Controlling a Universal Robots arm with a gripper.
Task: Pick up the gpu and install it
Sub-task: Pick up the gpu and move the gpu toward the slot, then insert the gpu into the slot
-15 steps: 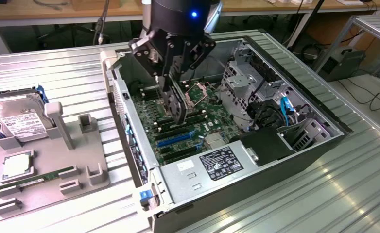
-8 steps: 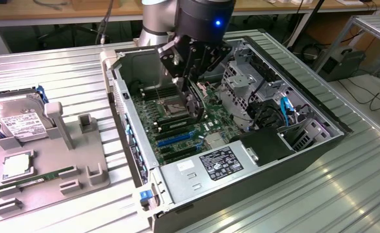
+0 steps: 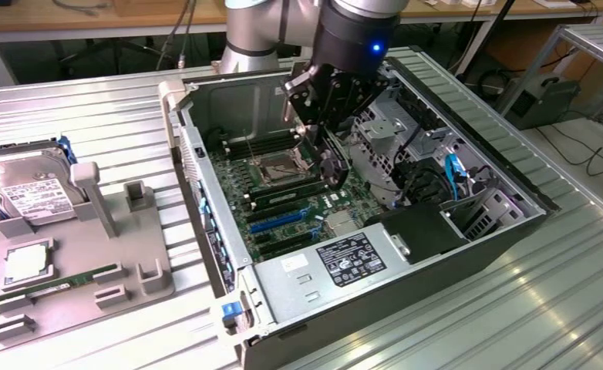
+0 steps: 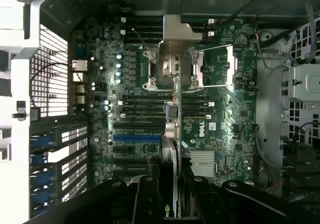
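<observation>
Upper centre of the exterior view: gripper [image 3: 328, 127] clamped on the gpu [image 3: 335, 166], which hangs edge-on over the motherboard [image 3: 281, 208] inside the case [image 3: 507, 231]. The card's lower edge is lost among dark components.

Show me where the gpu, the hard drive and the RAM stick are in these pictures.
gpu [image 4: 176, 44], wrist view, on its silver metal bracket.
hard drive [image 3: 29, 193], exterior view, on its white label.
RAM stick [image 3: 58, 281], exterior view, on the middle of the green strip.
</observation>
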